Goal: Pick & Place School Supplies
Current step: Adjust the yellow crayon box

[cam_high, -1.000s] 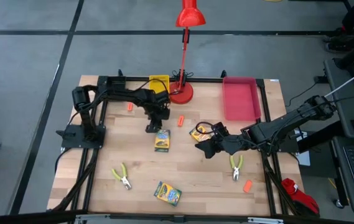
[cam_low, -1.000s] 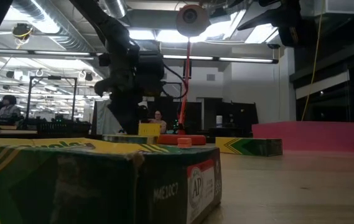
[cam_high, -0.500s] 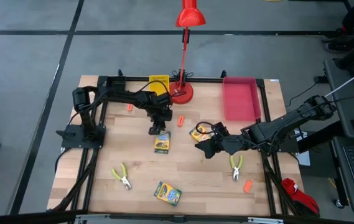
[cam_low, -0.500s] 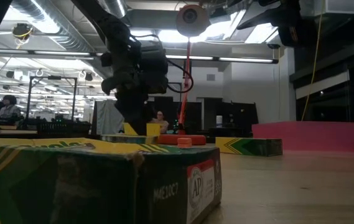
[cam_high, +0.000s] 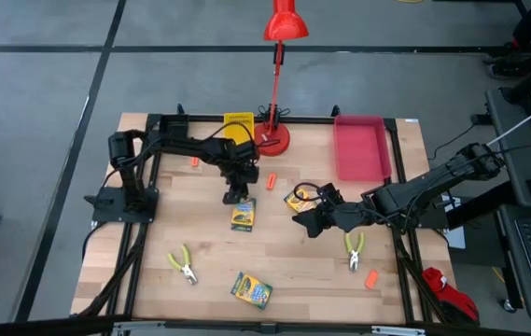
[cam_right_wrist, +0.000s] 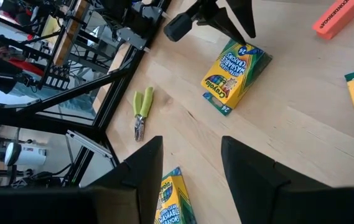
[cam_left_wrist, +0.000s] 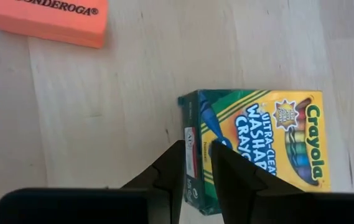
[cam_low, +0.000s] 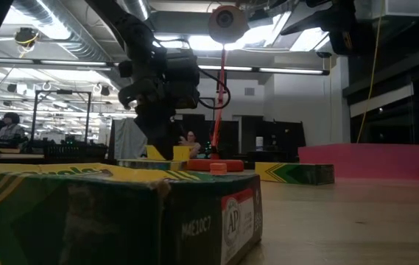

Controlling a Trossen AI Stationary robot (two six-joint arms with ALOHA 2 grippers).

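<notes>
Left gripper [cam_left_wrist: 196, 163] nearly closed, empty, tips over the near edge of crayon box [cam_left_wrist: 257, 149]; orange eraser [cam_left_wrist: 46, 20] apart, bare wood between. Right gripper [cam_right_wrist: 189, 165] open, empty

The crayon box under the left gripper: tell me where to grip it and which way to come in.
Grip the crayon box across its two long side edges, near the middle, coming straight down from above. It lies flat, face up, on the table, so only its narrow sides offer opposing faces. The left gripper hangs over its end nearly closed, and would probably need to open wider first.
</notes>
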